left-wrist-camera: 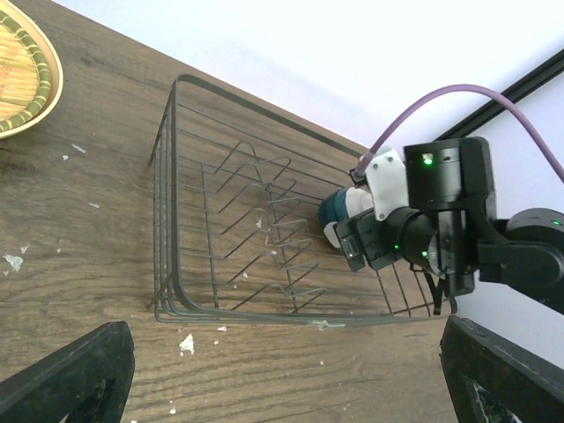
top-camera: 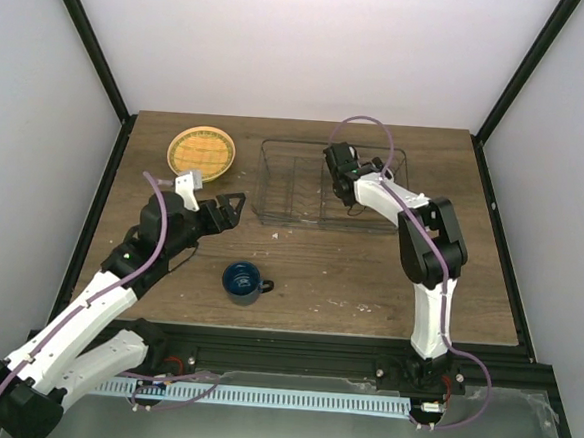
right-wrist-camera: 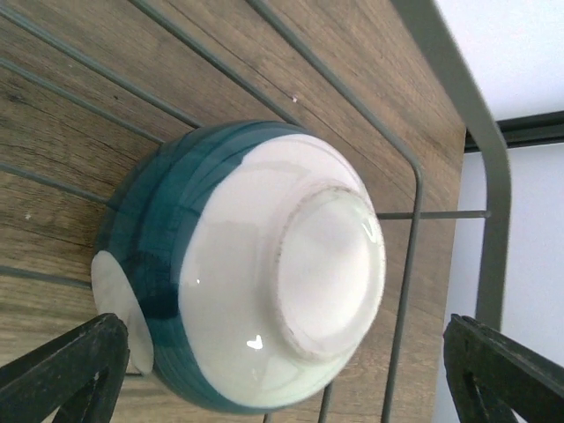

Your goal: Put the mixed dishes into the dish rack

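blue-and-white cup (right-wrist-camera: 256,264) in dish rack (right-wrist-camera: 454,79), right pincer (top-camera: 336,164) spread

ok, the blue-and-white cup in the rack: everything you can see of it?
The small blue-and-white cup looks like glossy glazed ceramic: teal-blue wall, white lower body, round foot ring, no handle visible. It lies tipped inside the dish rack on its wire floor, base toward the right wrist camera. The right gripper is open either side of it; contact is unclear.
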Controlling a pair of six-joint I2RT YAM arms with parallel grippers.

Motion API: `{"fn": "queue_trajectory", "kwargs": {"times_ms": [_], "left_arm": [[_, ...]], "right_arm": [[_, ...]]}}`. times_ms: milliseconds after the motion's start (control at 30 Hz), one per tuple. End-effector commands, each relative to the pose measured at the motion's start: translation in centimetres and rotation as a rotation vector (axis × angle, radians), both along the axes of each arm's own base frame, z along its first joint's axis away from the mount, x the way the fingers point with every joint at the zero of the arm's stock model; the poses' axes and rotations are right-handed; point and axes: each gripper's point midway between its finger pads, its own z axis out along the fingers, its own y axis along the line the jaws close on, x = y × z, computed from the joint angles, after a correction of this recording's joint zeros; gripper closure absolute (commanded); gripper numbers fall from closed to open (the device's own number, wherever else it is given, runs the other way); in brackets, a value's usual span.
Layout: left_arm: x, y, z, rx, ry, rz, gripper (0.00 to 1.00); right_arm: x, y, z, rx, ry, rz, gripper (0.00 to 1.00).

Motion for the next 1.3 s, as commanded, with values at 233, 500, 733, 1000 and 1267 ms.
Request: {"fn": "queue_trajectory", "kwargs": {"times_ms": [233, 500, 733, 1000, 1267], "left_arm": [[-0.4, 2.5, -1.6, 0.136, 0.058, 0.089, 0.04], [-3.9, 2.6, -8.0, 0.313, 0.279, 0.127, 0.04], [-7.7, 1.5, -13.1, 0.435, 0.450, 0.091, 0.04], [-12.0, 2.8, -17.0, 0.547, 0.593, 0.146, 0.04], [-12.8, 3.6, -18.2, 0.521, 0.600, 0.151, 0.10]], "right_arm": [[-3.1, 8.3, 7.2, 0.344, -0.096, 0.237, 0.02], [-8.2, 10.1, 11.7, 0.552, -0.144, 0.294, 0.05], [-11.8, 8.6, 13.3, 0.690, -0.131, 0.217, 0.07], [-12.9, 7.6, 11.7, 0.684, -0.104, 0.172, 0.09], [-13.1, 6.9, 11.9, 0.670, -0.129, 0.163, 0.09]]}}
